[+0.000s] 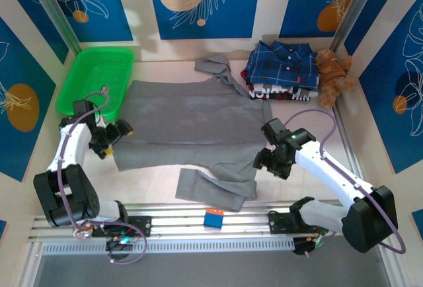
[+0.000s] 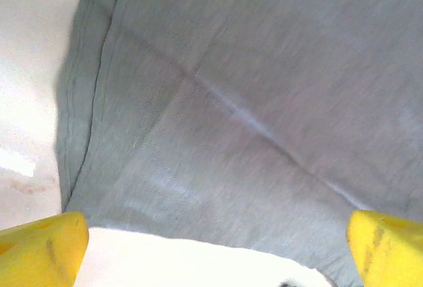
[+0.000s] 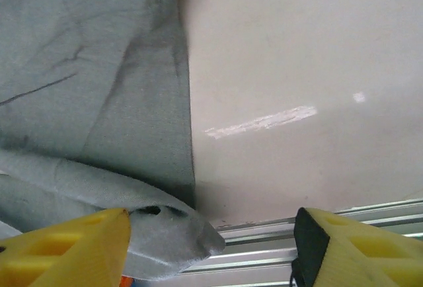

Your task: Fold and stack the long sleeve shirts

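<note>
The grey long sleeve shirt [image 1: 192, 125] lies spread flat mid-table, one sleeve [image 1: 211, 191] doubled across its near hem and the other [image 1: 221, 72] trailing toward the back. The navy plaid shirt [image 1: 281, 59] sits folded on a pile at the back right. My left gripper [image 1: 117, 135] is open at the grey shirt's left edge; its yellow fingers [image 2: 39, 247] stand wide apart above the grey cloth [image 2: 251, 102]. My right gripper [image 1: 264, 161] is open at the shirt's near right corner. A fold of grey cloth [image 3: 165, 234] rests loose below its left finger [image 3: 66, 250].
A green basket [image 1: 96, 79] stands at the back left. A brown teddy bear [image 1: 332, 75] sits beside the clothes pile. A small blue block [image 1: 213, 218] lies on the metal rail [image 1: 218, 224] at the near edge. Bare table [image 3: 297, 69] lies right of the shirt.
</note>
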Controlling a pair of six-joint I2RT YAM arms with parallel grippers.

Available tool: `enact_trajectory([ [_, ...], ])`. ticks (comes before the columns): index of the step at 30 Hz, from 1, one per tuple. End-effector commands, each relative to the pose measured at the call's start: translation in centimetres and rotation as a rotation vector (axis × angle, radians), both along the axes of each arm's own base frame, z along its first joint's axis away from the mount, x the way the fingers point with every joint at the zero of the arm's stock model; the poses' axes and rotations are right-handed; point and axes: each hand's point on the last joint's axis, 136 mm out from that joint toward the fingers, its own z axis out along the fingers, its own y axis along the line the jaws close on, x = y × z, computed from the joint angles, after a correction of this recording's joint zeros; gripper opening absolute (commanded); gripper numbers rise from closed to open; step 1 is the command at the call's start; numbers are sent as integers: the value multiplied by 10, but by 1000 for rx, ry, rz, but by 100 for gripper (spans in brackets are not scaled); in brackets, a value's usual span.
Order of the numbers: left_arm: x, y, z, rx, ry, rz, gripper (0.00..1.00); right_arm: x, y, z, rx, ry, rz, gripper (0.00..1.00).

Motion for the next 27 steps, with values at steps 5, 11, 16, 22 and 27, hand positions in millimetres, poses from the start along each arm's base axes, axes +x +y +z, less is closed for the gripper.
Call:
enact_trajectory([
  [5,-27,-7,-27,-104,87,67,97,-13,30,-23,209,105,-37,54],
  [11,-42,-4,-41,-133,116,109,96,-19,50,-30,262,129,27,45],
  [16,-48,3,-52,-154,125,143,94,-28,92,-34,356,168,224,37],
  [22,-43,11,-53,-123,114,136,94,-19,106,-31,284,170,323,37],
  [27,-30,15,-34,-89,29,112,94,21,51,-17,105,67,150,49],
])
